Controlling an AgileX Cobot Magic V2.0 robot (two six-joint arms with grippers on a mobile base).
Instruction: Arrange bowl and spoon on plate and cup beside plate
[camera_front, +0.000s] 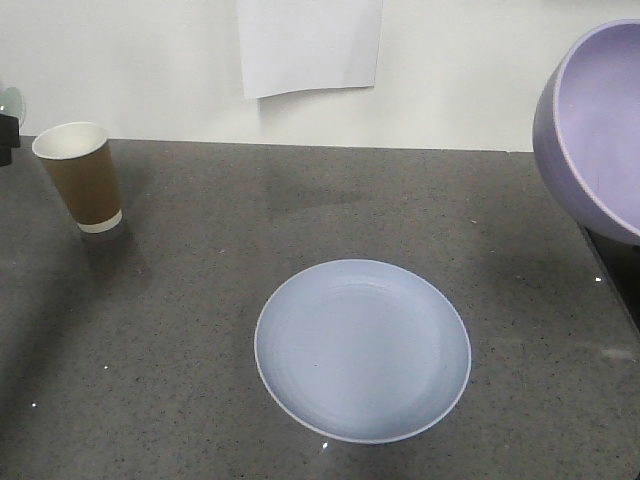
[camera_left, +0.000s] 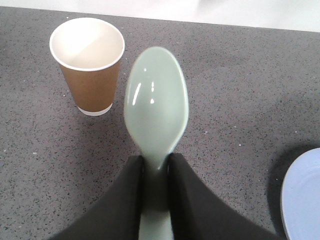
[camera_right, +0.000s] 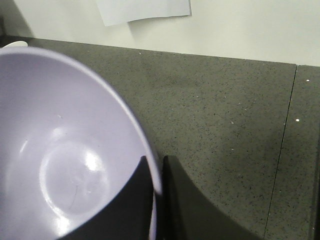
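Left claw (camera_left: 155, 169) is shut tight on the flat handle of the spoon (camera_left: 156, 100), one black finger on each side. It holds the green spoon up over the gray tabletop (camera_front: 180, 330). The spoon's long way runs straight out from the claw. Its oval head points away, toward the white wall, with the scooped side up.

Just left of the spoon's head, in the left wrist view, stands the brown cup (camera_left: 89, 70). It is upright at the back left of the tabletop. Its white inside and brown outside show.

The plate (camera_front: 362, 350) lies flat in the middle of the tabletop, near the front edge and well apart from the cup. Only its smooth blue face shows.

On the right, the purple bowl (camera_front: 600, 120) hangs in the air, tipped on its side with its mouth turned toward the camera and to the right. Its shiny purple inside and its outside show. The right claw (camera_right: 156, 170) pinches the bowl's rim, one finger inside and one outside.

A white sheet of paper (camera_front: 310, 45) hangs on the wall.
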